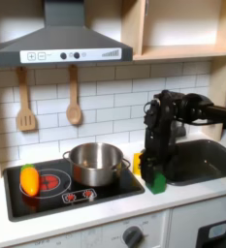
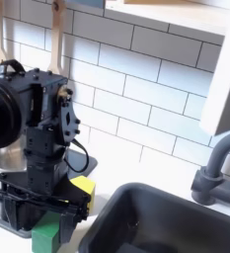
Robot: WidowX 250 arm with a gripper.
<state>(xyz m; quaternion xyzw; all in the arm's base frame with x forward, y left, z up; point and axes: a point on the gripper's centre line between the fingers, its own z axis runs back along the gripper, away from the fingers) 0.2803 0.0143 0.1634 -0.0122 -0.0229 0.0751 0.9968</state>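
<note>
My gripper [image 1: 156, 174] points straight down over the counter strip between the stove and the sink. A small green block [image 1: 158, 183] sits right at its fingertips, low on the counter. In the second exterior view the gripper [image 2: 47, 215] stands directly on top of the green block [image 2: 45, 235], and the black fingers hide its upper part. The fingers are open, not closed on the block. A yellow object [image 1: 139, 161] [image 2: 83, 185] lies just behind the gripper, beside the pot.
A steel pot [image 1: 95, 163] stands on the black stove [image 1: 47, 199], with an orange-and-yellow toy vegetable [image 1: 29, 179] on the left burner. The dark sink [image 1: 204, 161] [image 2: 171, 222] lies to the right, its faucet [image 2: 217, 170] behind it. Two wooden utensils [image 1: 74, 102] hang on the tiled wall.
</note>
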